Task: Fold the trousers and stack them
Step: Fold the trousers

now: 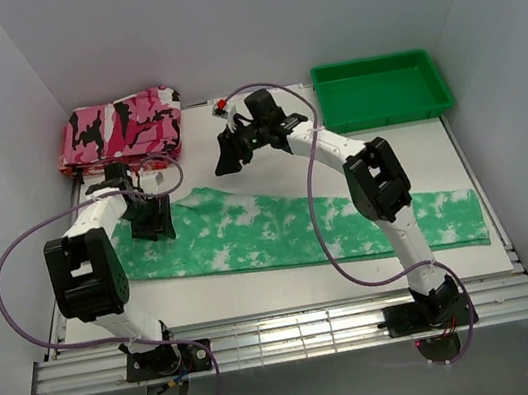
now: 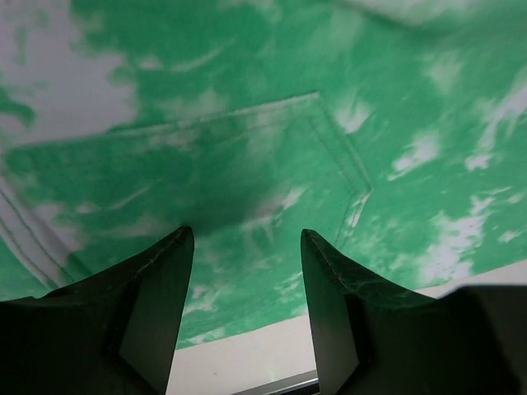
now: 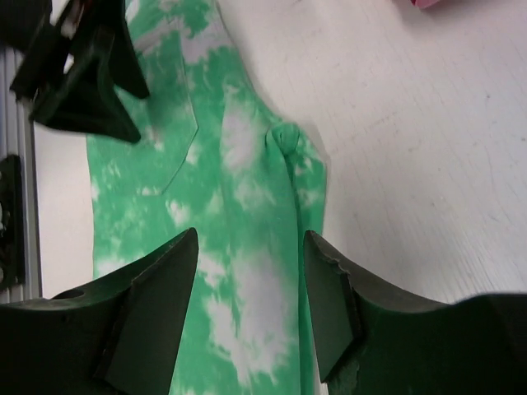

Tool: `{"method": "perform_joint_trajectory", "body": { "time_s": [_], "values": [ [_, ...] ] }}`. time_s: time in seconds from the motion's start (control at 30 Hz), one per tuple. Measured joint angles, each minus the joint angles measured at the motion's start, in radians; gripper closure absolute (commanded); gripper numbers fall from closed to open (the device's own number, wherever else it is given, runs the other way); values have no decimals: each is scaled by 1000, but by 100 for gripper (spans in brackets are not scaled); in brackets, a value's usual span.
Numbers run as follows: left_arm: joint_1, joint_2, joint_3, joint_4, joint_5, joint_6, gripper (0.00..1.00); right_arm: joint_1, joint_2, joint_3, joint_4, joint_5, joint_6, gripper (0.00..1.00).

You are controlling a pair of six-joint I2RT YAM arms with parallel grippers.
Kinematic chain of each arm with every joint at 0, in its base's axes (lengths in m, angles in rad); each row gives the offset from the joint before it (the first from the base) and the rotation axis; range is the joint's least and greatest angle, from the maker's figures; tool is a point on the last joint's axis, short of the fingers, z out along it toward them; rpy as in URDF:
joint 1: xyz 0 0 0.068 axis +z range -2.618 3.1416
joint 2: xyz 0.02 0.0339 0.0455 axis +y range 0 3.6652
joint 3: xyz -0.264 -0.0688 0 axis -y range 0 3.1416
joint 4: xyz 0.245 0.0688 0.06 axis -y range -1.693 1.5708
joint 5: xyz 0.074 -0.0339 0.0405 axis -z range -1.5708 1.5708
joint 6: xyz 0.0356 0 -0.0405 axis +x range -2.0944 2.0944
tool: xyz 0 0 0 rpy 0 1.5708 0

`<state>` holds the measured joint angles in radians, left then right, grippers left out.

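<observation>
Hovering over the trousers (image 1: pixel 280 230): left claw (image 1: pixel 152 219) low, right claw (image 1: pixel 229 155) high.

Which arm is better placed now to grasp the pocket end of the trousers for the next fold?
Probably left. The left hand is low over the pocket end of the trousers, jaws open. The right hand, also open, is just beyond their far edge, farther away.
</observation>
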<state>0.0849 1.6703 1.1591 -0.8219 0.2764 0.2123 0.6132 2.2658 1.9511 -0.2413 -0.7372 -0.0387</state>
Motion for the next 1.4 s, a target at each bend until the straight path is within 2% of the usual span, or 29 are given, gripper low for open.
{"method": "perform_joint_trajectory", "body": {
  "time_s": [0.13,0.3,0.53,0.87,0.97,1.17,1.4],
  "values": [
    [9,2,-75,0,-48,1,39,20,117,23,152,9,176,44],
    [13,-12,-150,19,-65,13,44,50,203,22,260,60,328,44],
    [13,-59,-202,33,-60,62,44,93,210,24,347,114,384,43],
    [11,-58,-201,31,-55,68,44,137,274,63,398,232,406,51],
    [11,-58,-201,29,-56,68,44,143,298,69,398,259,398,56],
    [10,-58,-201,29,-58,67,44,153,313,80,394,314,370,90],
    [10,-56,-202,29,-77,60,46,145,313,95,374,344,357,92]
  ]
}}
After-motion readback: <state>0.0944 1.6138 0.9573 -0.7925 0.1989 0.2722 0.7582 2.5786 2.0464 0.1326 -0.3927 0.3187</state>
